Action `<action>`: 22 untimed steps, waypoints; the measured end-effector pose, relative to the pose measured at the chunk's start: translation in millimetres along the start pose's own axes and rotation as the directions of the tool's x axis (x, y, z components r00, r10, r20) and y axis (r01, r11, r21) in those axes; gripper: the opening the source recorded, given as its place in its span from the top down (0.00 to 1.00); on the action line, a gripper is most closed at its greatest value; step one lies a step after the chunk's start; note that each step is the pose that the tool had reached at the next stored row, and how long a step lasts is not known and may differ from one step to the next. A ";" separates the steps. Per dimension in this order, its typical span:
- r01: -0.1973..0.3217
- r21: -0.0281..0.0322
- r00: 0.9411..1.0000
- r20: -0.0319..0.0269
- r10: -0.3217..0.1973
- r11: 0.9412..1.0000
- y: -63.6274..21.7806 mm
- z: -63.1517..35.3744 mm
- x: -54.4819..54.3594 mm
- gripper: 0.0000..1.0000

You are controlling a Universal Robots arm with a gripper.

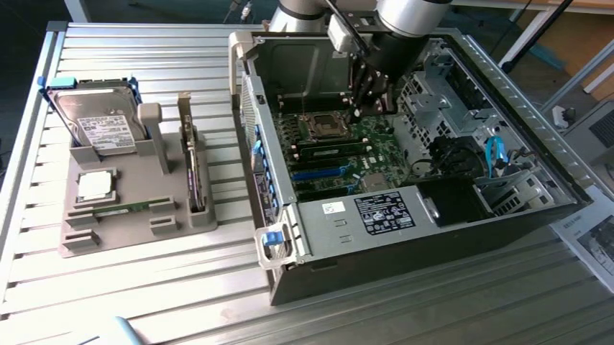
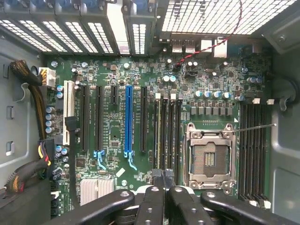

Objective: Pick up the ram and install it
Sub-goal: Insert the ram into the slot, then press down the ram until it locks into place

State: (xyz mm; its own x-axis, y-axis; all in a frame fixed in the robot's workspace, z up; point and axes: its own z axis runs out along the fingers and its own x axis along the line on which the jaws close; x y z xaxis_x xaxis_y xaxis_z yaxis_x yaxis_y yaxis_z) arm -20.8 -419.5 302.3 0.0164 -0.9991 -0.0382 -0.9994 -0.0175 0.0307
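The ribbed metal desk (image 1: pixel 144 287) carries the open steel case (image 1: pixel 413 251), green motherboard (image 2: pixel 112 126) bare inside. My black tool (image 2: pixel 162 177) hangs clenched over the long dark memory slots (image 2: pixel 166 126), gripping nothing I can see (a stick seated beneath? unclear). One thin green ram (image 1: pixel 123 208) lies in the grey holder (image 1: pixel 163 172), nine o'clock from the case, uninstalled.

Table (image 1: pixel 144 295) was one of those ribbed aluminium-slat tops. Sitting right on it were a grey parts holder (image 1: pixel 120 236) toward the exterior view's left, and an open computer case (image 1: pixel 413 251) on its side just beside that, further right.
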 end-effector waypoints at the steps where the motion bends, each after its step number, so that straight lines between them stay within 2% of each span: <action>1: 0.000 0.000 1.000 0.000 0.000 1.000 -4.2 0.1 0.1 0.90; 3: 0.000 0.000 1.000 0.000 0.000 1.000 -14.6 0.0 0.3 0.90; 5: 0.000 0.000 1.000 0.000 0.000 1.000 -33.5 -0.2 0.5 0.90; 8: 0.000 0.000 1.000 0.000 0.000 1.000 -49.9 -0.6 0.8 0.90; 10: 0.000 0.000 1.000 0.000 0.000 1.000 -53.2 -0.7 0.8 0.90; 16: 0.000 0.000 1.000 0.000 0.000 1.000 -53.3 -0.6 0.9 0.90; 20: 0.000 -0.001 1.000 0.000 0.000 1.000 -53.8 14.8 -2.2 0.90; 22: 0.000 -0.001 1.000 0.000 0.000 1.000 -54.0 18.8 -4.1 0.90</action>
State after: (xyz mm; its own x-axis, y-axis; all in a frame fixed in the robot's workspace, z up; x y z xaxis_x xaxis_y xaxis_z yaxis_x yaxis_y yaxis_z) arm 32.5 -413.8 282.0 0.0162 -0.9991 -0.0382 -0.9994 -0.0174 0.0315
